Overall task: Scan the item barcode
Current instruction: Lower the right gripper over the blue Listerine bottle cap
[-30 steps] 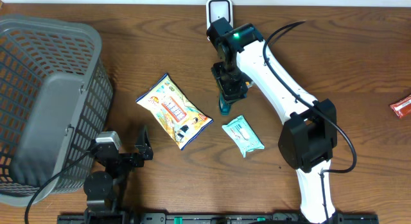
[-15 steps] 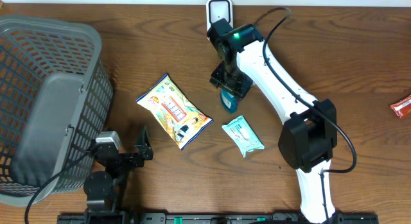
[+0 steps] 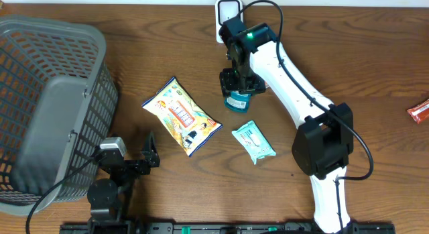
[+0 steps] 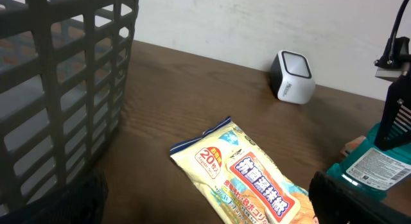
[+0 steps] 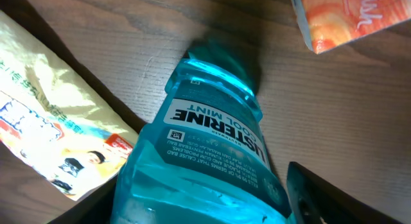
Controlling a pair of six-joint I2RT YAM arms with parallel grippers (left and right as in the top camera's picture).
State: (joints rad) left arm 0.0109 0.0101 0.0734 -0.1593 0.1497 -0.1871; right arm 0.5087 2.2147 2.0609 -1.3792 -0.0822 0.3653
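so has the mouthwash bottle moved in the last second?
Yes. The mouthwash bottle, held in the right gripper, now sits nearer the scanner and farther from the wipes pack.

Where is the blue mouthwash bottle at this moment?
In the overhead view, the mouthwash bottle is in the right pincer near the centre of the table, between the white scanner and the green packet, right of the snack bag.

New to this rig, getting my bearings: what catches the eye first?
The right gripper clamps a teal mouthwash bottle mid-table, in front of the white scanner at the far edge. Next, the grey basket on the left and a yellow snack bag between basket and bottle.
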